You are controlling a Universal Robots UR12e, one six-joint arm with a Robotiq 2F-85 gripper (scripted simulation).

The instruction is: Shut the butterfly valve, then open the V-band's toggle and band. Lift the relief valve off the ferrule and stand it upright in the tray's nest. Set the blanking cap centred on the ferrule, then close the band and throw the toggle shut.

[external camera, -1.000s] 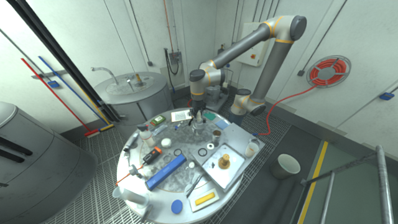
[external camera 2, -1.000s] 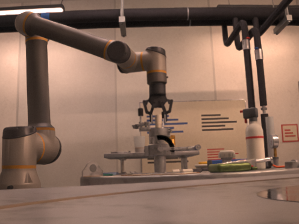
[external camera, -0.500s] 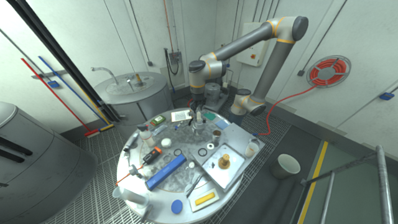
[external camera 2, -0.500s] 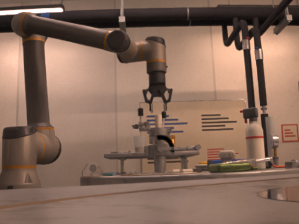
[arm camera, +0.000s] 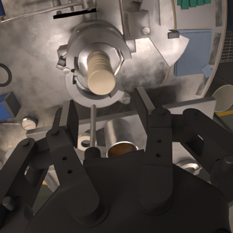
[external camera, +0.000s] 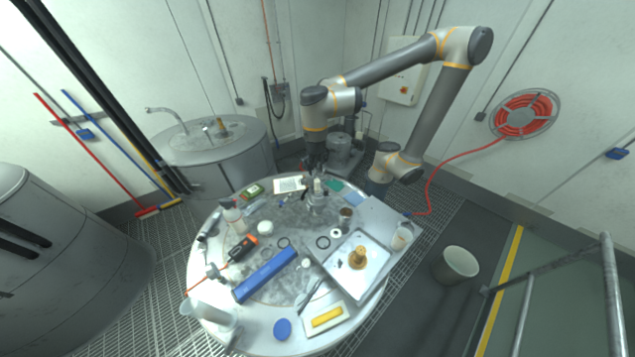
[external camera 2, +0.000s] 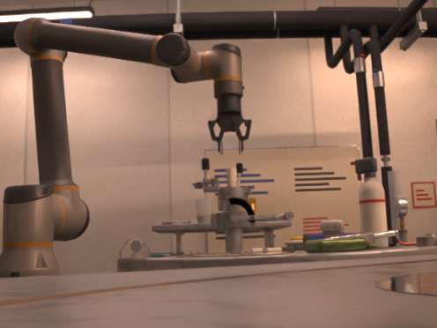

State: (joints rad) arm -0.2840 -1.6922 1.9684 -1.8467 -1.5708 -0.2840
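The cream-topped relief valve (arm camera: 101,74) (external camera: 316,187) (external camera 2: 231,177) stands upright on the ferrule with the steel V-band (arm camera: 95,72) (external camera 2: 233,194) ringed around its base. The band's thin toggle lever (arm camera: 92,126) points toward the camera side in the wrist camera. My gripper (arm camera: 108,106) (external camera 2: 229,152) (external camera: 312,171) hangs well above the valve, open and empty. The butterfly valve's long handle (external camera 2: 264,217) sticks out sideways below the band. The tray (external camera: 354,263) lies to the right front with a brass nest (external camera: 357,257) on it. I cannot pick out the blanking cap with certainty.
A steel cup (arm camera: 120,138) (external camera: 345,216) stands near the ferrule on the tray side. The round table carries a blue bar (external camera: 264,273), a spray bottle (external camera: 233,214), O-rings (external camera: 323,242), a blue pad (arm camera: 194,52) and a clipboard (external camera: 289,184). A bucket (external camera: 455,264) stands on the floor.
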